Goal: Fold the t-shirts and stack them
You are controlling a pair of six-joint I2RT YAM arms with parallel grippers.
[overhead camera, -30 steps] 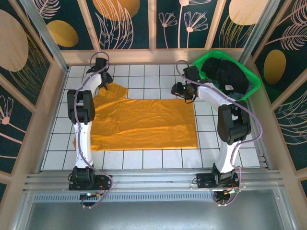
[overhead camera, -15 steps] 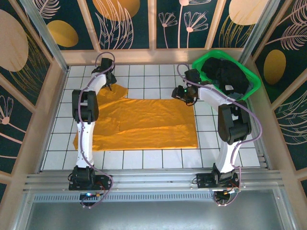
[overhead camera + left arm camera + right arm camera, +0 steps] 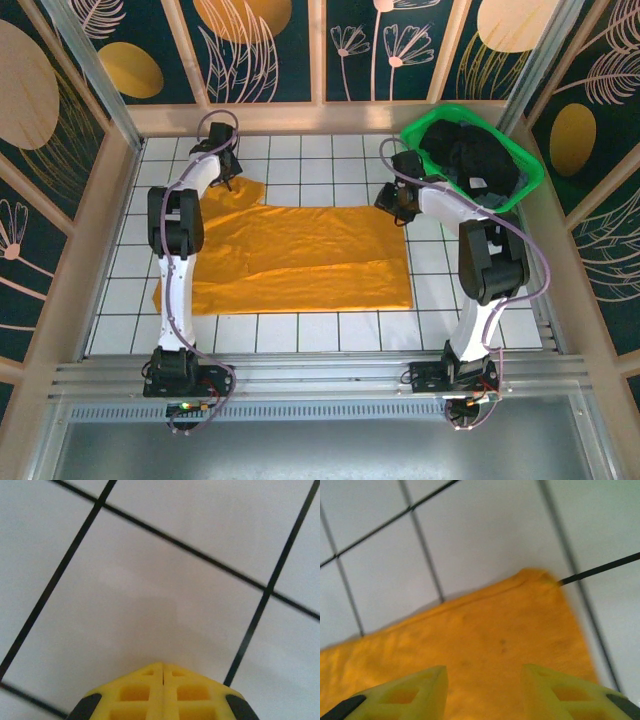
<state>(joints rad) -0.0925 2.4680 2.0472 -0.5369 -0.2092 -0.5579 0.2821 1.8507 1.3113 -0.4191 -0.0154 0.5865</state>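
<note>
One bright orange t-shirt lies spread flat on the white tiled table, a sleeve pointing to the far left. My left gripper is at the far edge of that sleeve. In the left wrist view it is shut, tips together over bare tile, with no cloth showing between them. My right gripper hangs over the shirt's far right corner. In the right wrist view it stands open just above that orange corner, one finger on each side.
A green plastic basket holding dark clothes stands at the far right corner, close behind the right arm. Wooden frame rails border the table on the left, right and far sides.
My left gripper has closed from half open and shifted slightly along the sleeve's far edge. My right gripper has moved right and down over the shirt's corner, jaws a little narrower.
</note>
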